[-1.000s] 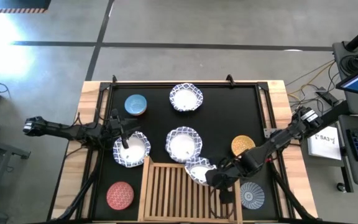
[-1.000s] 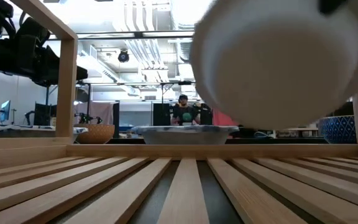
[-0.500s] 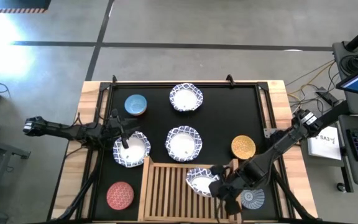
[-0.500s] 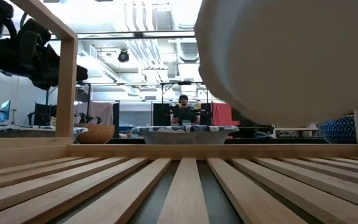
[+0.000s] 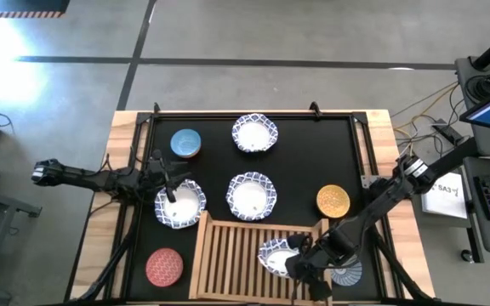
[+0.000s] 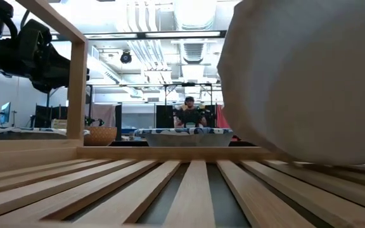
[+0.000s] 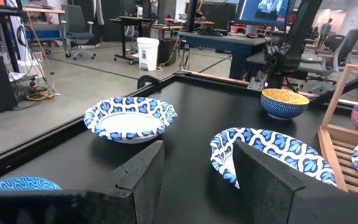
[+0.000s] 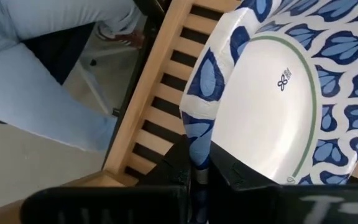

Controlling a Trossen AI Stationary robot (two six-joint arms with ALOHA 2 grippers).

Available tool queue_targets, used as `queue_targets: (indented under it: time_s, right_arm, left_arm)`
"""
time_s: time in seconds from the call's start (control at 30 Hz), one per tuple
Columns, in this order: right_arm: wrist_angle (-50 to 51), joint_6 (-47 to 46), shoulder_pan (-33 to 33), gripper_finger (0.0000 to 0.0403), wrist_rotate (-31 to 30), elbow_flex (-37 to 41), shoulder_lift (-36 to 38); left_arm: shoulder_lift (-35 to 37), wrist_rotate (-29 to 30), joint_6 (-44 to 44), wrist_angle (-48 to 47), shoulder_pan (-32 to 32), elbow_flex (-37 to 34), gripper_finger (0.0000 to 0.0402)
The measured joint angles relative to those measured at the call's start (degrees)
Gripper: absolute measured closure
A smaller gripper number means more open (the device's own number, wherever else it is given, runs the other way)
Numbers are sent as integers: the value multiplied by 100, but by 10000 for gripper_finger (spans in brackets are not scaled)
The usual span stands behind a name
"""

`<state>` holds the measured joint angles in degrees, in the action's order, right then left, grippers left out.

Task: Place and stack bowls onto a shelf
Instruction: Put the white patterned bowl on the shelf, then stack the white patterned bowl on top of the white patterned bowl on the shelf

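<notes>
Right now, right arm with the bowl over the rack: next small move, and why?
Probably lower a touch, then release. The right gripper is shut on the rim of the white bowl, which sits over the shelf slats on its right side. In the low view it looks nearly down; contact is unclear.

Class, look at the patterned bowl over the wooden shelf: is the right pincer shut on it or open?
Shut on it. The right pincer pinches the bowl's blue-patterned rim between its fingers, over the shelf slats.
</notes>
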<state>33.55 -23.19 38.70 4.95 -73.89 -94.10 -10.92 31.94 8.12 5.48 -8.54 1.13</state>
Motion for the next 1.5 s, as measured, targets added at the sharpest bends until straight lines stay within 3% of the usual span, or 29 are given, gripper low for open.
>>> queue_targets:
  time_s: [0.57, 0.77, 0.93, 1.23, 1.4, 1.5]
  right_arm:
    - [320, 71, -35, 278, -13, -242, 259]
    - [883, 87, -42, 280, -72, -759, 259]
    - [1166, 80, -214, 291, -627, -1105, 259]
    - [1621, 219, -1225, 294, -700, -1215, 279]
    - [2209, 517, -1797, 283, -608, -1215, 335]
    - [2426, 707, -2062, 279, -606, -1215, 373]
  left_arm:
    - [0, 0, -8, 1, 0, 0, 225]
    - [0, 0, -8, 2, 0, 0, 225]
    - [0, 0, -8, 4, 0, 0, 225]
    - [0, 52, 734, 454, 0, 0, 225]
    - [0, 53, 743, 933, 1, 5, 225]
    - [-51, 48, 748, 718, 0, 199, 225]
